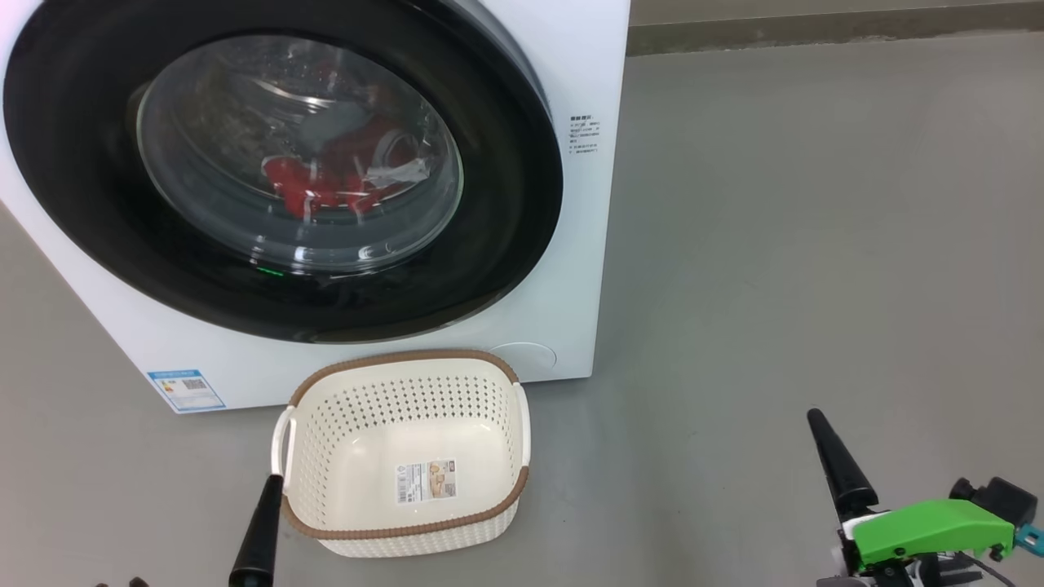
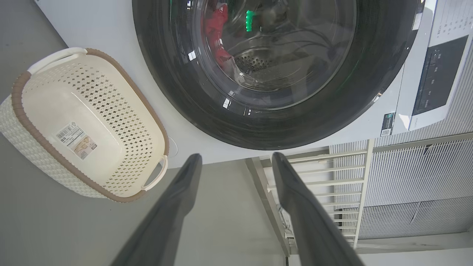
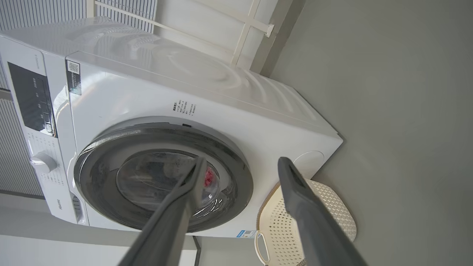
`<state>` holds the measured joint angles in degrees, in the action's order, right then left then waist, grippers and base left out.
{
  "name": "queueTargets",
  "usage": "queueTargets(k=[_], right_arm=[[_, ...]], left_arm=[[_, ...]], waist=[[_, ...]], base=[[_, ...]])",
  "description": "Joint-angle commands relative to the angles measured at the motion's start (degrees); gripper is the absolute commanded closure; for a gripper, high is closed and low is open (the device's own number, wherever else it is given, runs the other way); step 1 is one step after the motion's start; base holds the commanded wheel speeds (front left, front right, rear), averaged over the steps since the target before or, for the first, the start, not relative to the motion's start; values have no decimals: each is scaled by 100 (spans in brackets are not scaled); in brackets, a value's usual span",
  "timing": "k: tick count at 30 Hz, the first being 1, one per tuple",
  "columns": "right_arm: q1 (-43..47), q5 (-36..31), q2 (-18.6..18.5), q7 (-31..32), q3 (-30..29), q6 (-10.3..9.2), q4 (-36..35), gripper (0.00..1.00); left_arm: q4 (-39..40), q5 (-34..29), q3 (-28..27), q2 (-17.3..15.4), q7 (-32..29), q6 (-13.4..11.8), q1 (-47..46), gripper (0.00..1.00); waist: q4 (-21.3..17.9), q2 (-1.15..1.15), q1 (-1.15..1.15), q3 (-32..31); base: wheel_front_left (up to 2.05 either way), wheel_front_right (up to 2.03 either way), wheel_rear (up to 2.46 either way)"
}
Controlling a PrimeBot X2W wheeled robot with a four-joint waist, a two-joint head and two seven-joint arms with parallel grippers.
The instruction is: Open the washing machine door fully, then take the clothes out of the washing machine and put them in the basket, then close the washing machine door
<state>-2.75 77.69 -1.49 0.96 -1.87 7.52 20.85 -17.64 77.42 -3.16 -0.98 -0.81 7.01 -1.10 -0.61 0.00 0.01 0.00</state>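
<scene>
Clothes (image 1: 326,175) lie behind the door (image 1: 506,212) glass at upper left, basket (image 1: 400,408) set just below it to catch them, so I hold left gripper (image 2: 236,155) and right gripper (image 3: 242,159) spread, empty, clear of both.

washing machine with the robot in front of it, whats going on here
Nothing is being handled yet. The washing machine door looks shut, and the red clothes show inside through its glass. The basket stands on the floor in front of the washing machine, with no clothes in it. The left tool and the right tool are both open, holding nothing and clear of the door.
</scene>
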Motion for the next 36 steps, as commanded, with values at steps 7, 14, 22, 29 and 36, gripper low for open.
queueTargets(k=[7,14,22,29,36], right_arm=[[-381,-701,-66,-161,203,-1,-223,0],[-460,-1377,-94,-279,374,-1,-198,0],[-523,-2135,-111,-414,500,-1,-150,0],[-553,-2637,-97,-533,529,-2,-116,0],[-589,-3066,-87,-634,549,-2,-212,0]], left_arm=[[325,-719,-87,-78,152,18,-206,0],[410,-1417,-86,-79,270,21,-204,0],[448,-2165,-52,-86,404,23,-198,0],[492,-2714,-74,-93,522,26,-174,0],[555,-3141,-99,-99,623,28,-171,0]], waist=[[-14,0,-1,-7],[-26,0,-1,-27],[-34,0,-1,-61],[-53,0,-1,-88],[-78,0,-1,-86]], base=[[0,0,0],[0,0,0],[0,0,0],[0,0,0],[0,0,0]])
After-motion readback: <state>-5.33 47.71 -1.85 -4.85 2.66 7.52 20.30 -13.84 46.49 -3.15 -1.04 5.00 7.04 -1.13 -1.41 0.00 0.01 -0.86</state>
